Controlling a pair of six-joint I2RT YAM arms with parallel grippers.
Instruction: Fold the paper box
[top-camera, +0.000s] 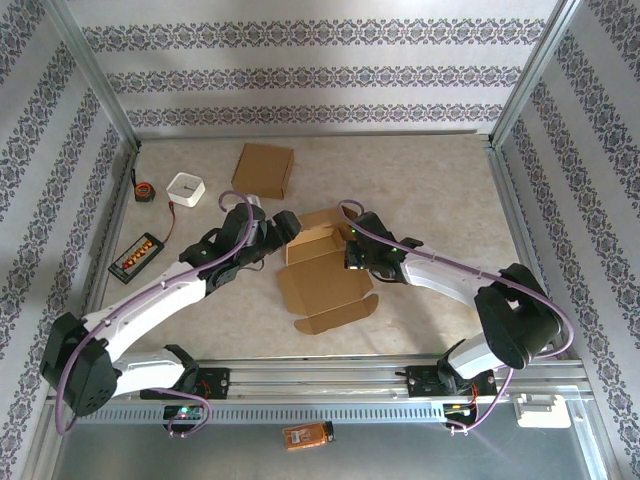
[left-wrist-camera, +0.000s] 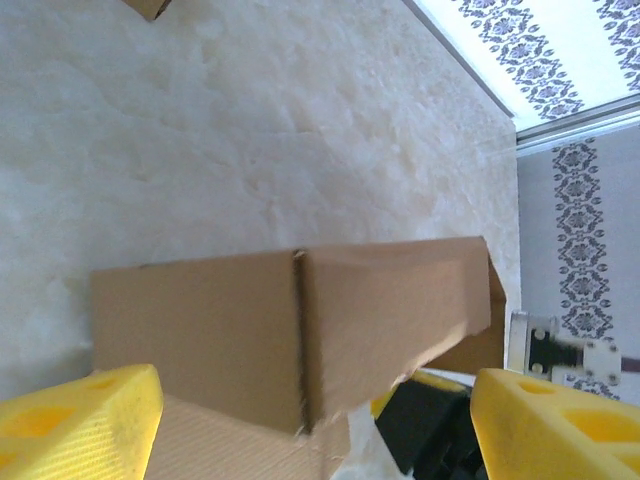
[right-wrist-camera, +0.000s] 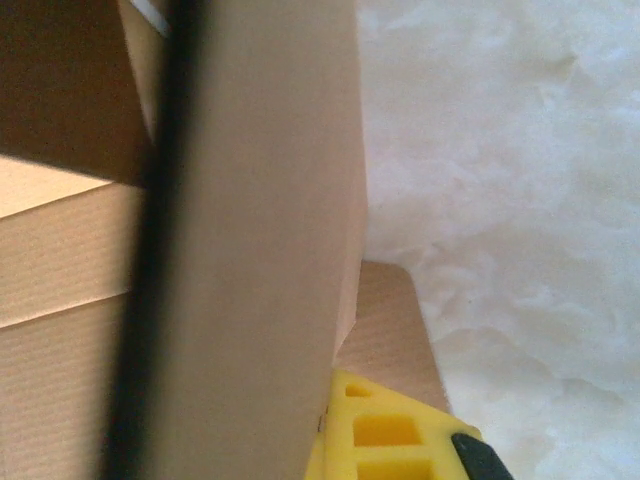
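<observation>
Left wrist: creased, possibly corrugated, brown paper box (left-wrist-camera: 220, 330).

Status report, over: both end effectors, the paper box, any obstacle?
Left end effector open, above one paper box wall. Right end effector shut on opposite wall. Front flap lying flat. Closed carton behind, apart.

I count 2 cardboard boxes: 1 paper box (top-camera: 320, 285) opened out, 1 brown box (top-camera: 264, 170) closed. Then 1 ea. of white cube (top-camera: 186, 189), tape measure (top-camera: 145, 190), black gadget (top-camera: 137, 256) & orange packet (top-camera: 307, 435). Plus my 2 claws: left gripper (top-camera: 286, 226), right gripper (top-camera: 352, 252).
</observation>
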